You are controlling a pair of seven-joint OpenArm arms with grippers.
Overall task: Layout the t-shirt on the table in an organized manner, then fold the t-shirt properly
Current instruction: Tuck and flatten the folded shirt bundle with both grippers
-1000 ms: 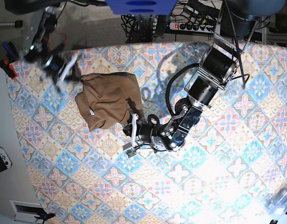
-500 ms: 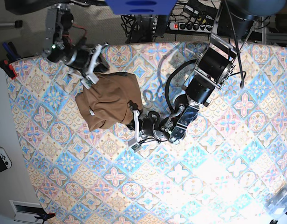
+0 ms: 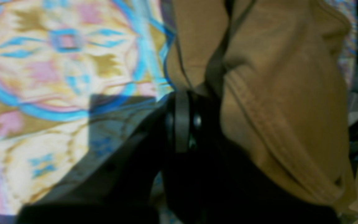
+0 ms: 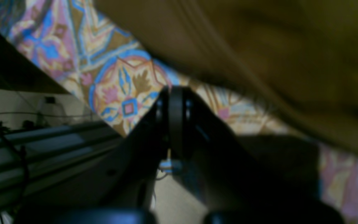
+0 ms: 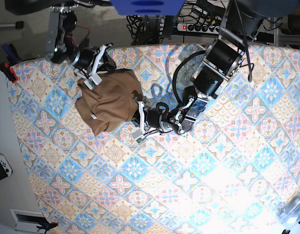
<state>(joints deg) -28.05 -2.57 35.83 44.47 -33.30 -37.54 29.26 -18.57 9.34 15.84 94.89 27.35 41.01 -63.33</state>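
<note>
The tan-brown t-shirt (image 5: 107, 100) lies bunched in a heap at the back left of the patterned table (image 5: 213, 170). My left gripper (image 5: 140, 121) is at the heap's right lower edge. In the left wrist view the gripper (image 3: 182, 93) looks shut, with the shirt's (image 3: 275, 93) folds puckering to its tip. My right gripper (image 5: 94, 72) is at the heap's upper left corner. In the right wrist view the gripper (image 4: 172, 93) is shut, with the table (image 4: 126, 93) behind its tip and the blurred shirt (image 4: 259, 46) just above it.
The table's back edge runs just behind the right gripper, with cables and a power strip (image 5: 198, 27) beyond it. A white game controller (image 5: 1, 165) lies off the table's left side. A clear container (image 5: 293, 207) sits at the front right corner.
My right gripper has swung right from the table's left corner to the shirt's upper left corner. My left gripper has moved down and toward the table's back, and the shirt has bunched tighter.
</note>
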